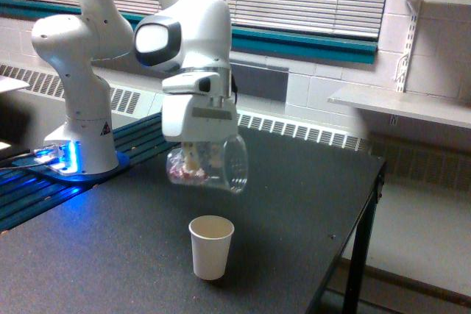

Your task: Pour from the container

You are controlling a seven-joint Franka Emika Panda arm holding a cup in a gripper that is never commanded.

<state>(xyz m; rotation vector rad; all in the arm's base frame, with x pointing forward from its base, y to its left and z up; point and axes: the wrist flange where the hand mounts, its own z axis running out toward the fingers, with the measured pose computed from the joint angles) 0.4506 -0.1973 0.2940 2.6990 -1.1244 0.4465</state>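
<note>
The container [213,165], a clear plastic cup with small pinkish and pale pieces inside, hangs in the air tipped on its side, rim facing the exterior view's right. My gripper [197,154] is shut on it from above; the fingers are mostly hidden behind the cup wall. A cream-white paper cup [211,246] stands upright on the black table [309,204], directly below and slightly right of the container, with a clear gap between them.
The white arm base [79,130] stands at the exterior view's left on a blue-lit mount. The table's right edge [372,182] drops off to the floor. A shelf [397,104] sits on the wall at the right.
</note>
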